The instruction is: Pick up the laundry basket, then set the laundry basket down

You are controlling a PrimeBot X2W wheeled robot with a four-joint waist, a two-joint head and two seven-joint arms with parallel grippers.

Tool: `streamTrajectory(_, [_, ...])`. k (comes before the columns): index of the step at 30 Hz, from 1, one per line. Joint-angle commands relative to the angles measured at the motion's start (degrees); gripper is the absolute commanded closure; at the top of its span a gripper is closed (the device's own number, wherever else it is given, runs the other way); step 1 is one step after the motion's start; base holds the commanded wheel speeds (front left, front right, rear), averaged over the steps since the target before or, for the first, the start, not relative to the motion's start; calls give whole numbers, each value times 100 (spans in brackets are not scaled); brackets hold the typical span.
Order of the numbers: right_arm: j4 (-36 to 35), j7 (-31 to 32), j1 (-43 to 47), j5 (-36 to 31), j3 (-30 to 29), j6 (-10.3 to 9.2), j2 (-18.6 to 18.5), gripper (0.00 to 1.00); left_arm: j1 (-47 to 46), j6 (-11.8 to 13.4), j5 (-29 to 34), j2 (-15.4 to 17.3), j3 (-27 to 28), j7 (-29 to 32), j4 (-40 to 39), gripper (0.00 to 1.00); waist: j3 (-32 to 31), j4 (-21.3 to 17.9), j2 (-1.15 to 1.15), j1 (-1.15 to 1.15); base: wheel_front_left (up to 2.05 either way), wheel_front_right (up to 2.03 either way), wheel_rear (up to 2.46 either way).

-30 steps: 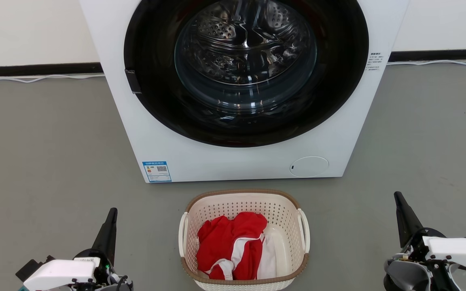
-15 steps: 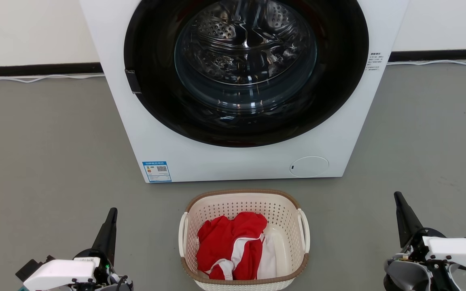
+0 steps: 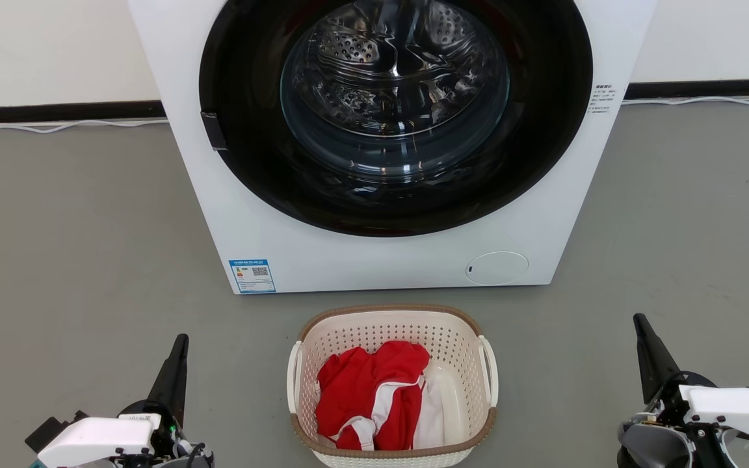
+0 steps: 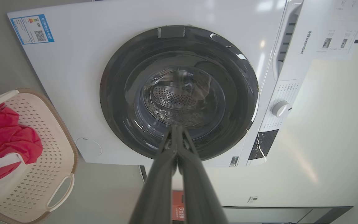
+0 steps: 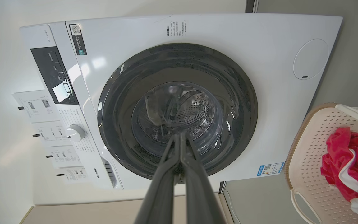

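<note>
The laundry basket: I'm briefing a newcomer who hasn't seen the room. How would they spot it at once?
Find the big white front-loading washer. On the grey floor before it sits the laundry basket. It is far smaller, cream and perforated, with a brown rim, white loop handles and red and white clothing inside.

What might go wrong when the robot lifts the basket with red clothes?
The left gripper and right gripper are shut, apart from the laundry basket; they must open or they may shove its white handles. Lifting by one handle could tip it, spilling the red clothes. The washer stands close behind, so a swing forward might bump it.
</note>
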Motion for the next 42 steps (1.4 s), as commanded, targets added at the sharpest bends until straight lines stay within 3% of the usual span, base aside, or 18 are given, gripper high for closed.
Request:
streamTrajectory(1, [-180,45,-135,37,105,42,-17,100,-321,-40,-24,61,176,38,-167,100,0,0,0,0,0,0,0])
streamTrajectory(42, [-180,45,-135,37,106,42,-17,100,-320,-40,-25,61,174,37,-167,100,0,0,0,0,0,0,0])
